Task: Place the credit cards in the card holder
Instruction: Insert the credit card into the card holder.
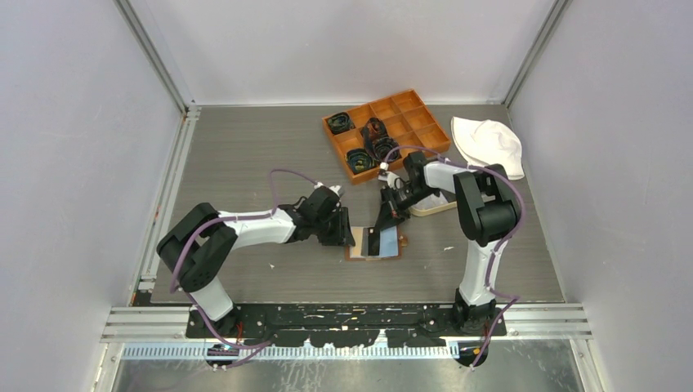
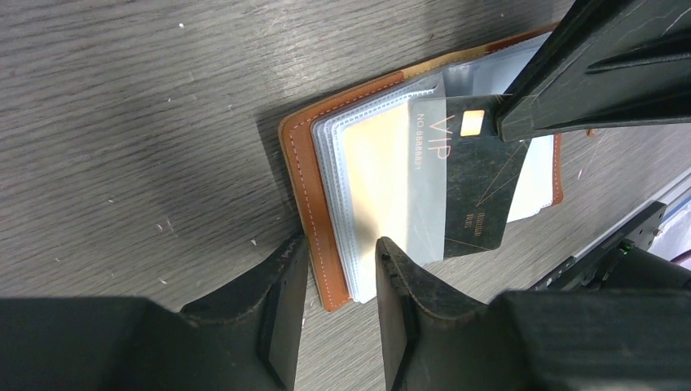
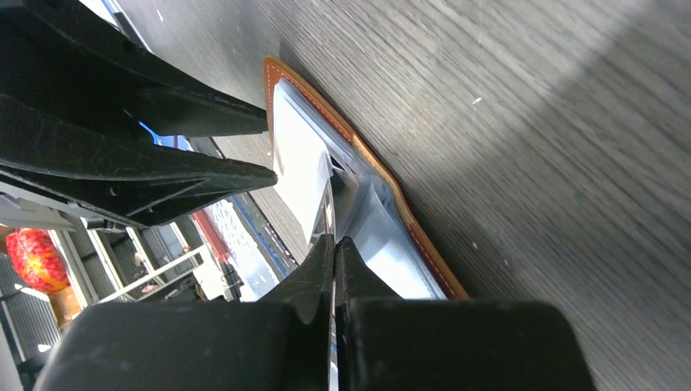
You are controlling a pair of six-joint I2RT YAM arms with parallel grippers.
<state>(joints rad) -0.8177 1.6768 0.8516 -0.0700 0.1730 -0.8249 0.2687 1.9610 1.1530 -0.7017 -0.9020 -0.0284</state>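
Observation:
The brown card holder (image 1: 359,253) lies open on the table, its clear sleeves facing up. In the left wrist view its brown edge (image 2: 305,179) shows with tan and clear sleeves. My right gripper (image 1: 386,214) is shut on a black credit card (image 1: 374,241) marked VIP (image 2: 473,179), whose left part lies under a clear sleeve. The right wrist view shows the card edge-on (image 3: 327,204) between the closed jaws (image 3: 332,244), above the holder (image 3: 407,224). My left gripper (image 1: 343,235) is open, its fingers (image 2: 342,252) either side of the holder's near corner. Other cards show in the holder's sleeves.
An orange compartment box (image 1: 418,104) holding dark coiled items stands at the back. A white cloth hat (image 1: 490,143) lies to its right. A beige tray (image 1: 437,206) sits partly under my right arm. Walls close in on both sides.

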